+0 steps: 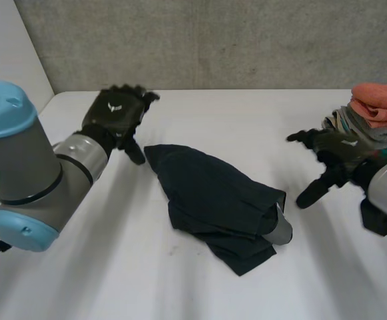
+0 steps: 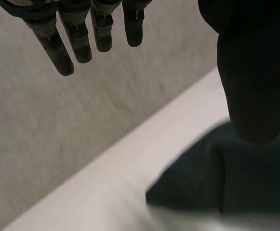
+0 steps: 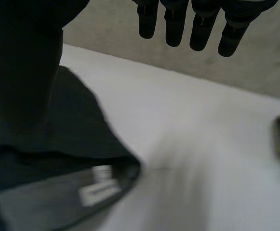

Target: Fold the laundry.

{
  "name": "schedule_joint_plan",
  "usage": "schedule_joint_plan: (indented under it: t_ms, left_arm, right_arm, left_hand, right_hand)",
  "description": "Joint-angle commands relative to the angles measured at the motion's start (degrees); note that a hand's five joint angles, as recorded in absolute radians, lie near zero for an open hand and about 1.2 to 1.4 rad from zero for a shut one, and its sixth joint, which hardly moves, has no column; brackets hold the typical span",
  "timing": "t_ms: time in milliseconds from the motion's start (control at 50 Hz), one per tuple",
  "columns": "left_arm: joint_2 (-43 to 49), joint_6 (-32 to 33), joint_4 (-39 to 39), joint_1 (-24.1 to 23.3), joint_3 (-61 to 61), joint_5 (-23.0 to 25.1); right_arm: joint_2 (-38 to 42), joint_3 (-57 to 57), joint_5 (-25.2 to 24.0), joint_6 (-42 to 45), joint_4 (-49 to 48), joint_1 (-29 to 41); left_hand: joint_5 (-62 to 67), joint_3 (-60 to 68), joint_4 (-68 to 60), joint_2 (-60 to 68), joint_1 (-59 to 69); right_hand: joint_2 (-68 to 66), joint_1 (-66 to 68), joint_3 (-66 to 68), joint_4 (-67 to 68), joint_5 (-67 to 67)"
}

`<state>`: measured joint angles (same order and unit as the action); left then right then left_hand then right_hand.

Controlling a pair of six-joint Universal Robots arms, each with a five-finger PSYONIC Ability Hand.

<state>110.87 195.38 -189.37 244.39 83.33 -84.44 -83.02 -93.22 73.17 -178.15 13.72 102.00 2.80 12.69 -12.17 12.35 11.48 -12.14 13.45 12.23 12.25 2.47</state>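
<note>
Diagonally laid dark garment [image 1: 213,197], far-left to near-right

Left robot hand [image 1: 116,113] and right robot hand [image 1: 340,148] aloft, well apart, fingers straight, empty.

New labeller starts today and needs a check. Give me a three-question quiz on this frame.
1. True or false: the left hand has its fingers curled round the dark garment.
2. Where is the pile of clothes? A: beside the left arm. B: just beyond the right hand, at the table's right side. C: on top of the dark garment.
3. Fill the gap: the dark garment lies on the table ___ the two hands.

Key: 1 false; 2 B; 3 between.
</note>
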Motion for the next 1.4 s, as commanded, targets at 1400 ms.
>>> schedule_joint_plan:
  t_ms: [1400]
  left_arm:
    - [17.6,14.8,-1.6,-6.4,-27.7,0.5]
  right_arm:
    - [17.9,24.5,15.4,28.0,-8.3,14.1]
  left_hand:
    - [63.1,63.2,-63.7,63.5,64.4]
  right_hand:
    - [-67.9,66.6,67.8,67.7,67.5]
